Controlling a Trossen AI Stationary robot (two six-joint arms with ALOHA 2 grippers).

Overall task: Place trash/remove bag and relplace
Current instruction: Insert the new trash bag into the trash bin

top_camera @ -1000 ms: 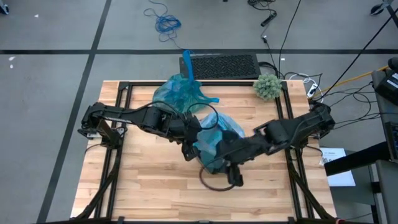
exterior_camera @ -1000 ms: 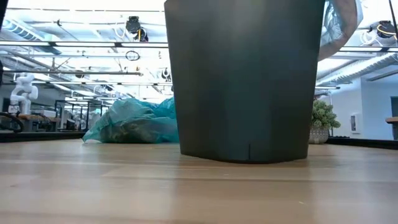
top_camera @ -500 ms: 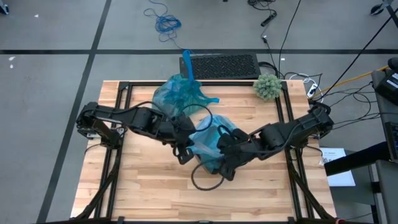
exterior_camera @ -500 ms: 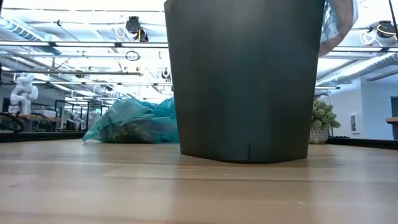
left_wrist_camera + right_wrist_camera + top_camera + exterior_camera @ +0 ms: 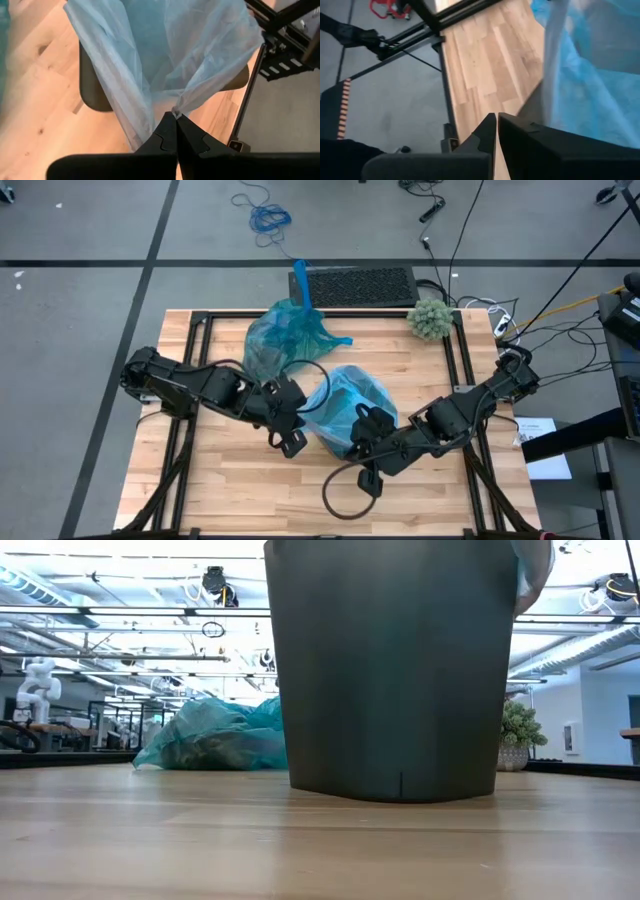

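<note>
A light blue bag (image 5: 350, 405) lies spread over the top of a dark bin (image 5: 390, 670) at mid-table. Its film hangs past the bin's rim (image 5: 532, 570). My left gripper (image 5: 290, 428) is at the bag's left side, shut on its edge. My right gripper (image 5: 366, 442) is at the bag's near-right side with its fingers shut. No film shows between their tips (image 5: 496, 116). A full teal bag (image 5: 285, 330) rests on the table's far side. The trash is hidden. My left gripper pinches the blue bag's gathered edge (image 5: 175, 111) between its two fingertips. It comes slanting down from the table's left. The film fans out taut from the pinch across the bin's mouth (image 5: 92, 90). My right gripper is shut beside the bag's edge (image 5: 551, 75); I cannot tell whether it touches it.
A potted grey-green plant (image 5: 430, 318) sits at the table's far right corner. A black mat (image 5: 352, 283) lies beyond the far edge. Cables run along the right side (image 5: 480, 310). Bare wood (image 5: 230, 490) lies near the front edge.
My left gripper has drawn the bag's edge toward the table's left and near edge, rolling its wrist. My right gripper has shifted toward the near edge and rolled too. The bag, bunched before, now spreads wider over the bin.
</note>
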